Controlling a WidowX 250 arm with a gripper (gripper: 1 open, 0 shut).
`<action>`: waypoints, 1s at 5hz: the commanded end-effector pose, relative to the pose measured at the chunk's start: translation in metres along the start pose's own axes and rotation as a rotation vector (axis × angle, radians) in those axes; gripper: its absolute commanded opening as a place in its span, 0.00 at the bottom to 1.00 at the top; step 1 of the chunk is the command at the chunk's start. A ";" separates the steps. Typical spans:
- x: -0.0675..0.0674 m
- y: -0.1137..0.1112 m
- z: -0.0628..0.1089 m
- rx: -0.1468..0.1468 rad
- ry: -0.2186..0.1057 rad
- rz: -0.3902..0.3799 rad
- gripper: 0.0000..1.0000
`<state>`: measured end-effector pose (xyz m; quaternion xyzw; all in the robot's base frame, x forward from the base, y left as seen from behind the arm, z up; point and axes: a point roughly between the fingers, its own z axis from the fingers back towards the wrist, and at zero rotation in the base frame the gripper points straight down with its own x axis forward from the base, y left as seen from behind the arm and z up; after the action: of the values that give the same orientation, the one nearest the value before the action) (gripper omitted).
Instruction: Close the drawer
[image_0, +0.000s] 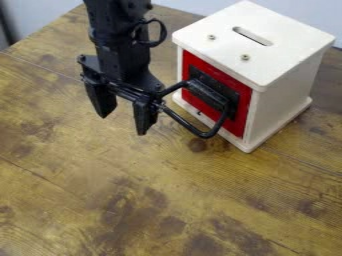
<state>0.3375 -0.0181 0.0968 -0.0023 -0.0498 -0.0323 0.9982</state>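
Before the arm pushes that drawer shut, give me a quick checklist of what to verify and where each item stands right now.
1. Gripper open, nothing held: ok; the fingers are spread and empty.
2. Gripper lined up with the drawer: cannot tell; it stands beside the loop handle, with one finger overlapping the loop in this view.
3. Drawer needs closing: not ok; it already looks shut, its red front flush with the cream cube.
4. Contact with the handle: cannot tell from this single view.
5. Cube braced against sliding: cannot tell; it simply rests on the wooden table.
6. Small dark patch by the cube's front corner: ok; it is only a mark in the wooden table.
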 end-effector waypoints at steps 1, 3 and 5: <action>0.008 -0.014 0.003 -0.001 -0.034 -0.038 1.00; 0.015 -0.031 0.003 -0.005 -0.048 -0.087 1.00; 0.023 -0.041 0.014 -0.010 -0.058 -0.123 1.00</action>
<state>0.3480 -0.0505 0.0932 -0.0030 -0.0467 -0.0804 0.9957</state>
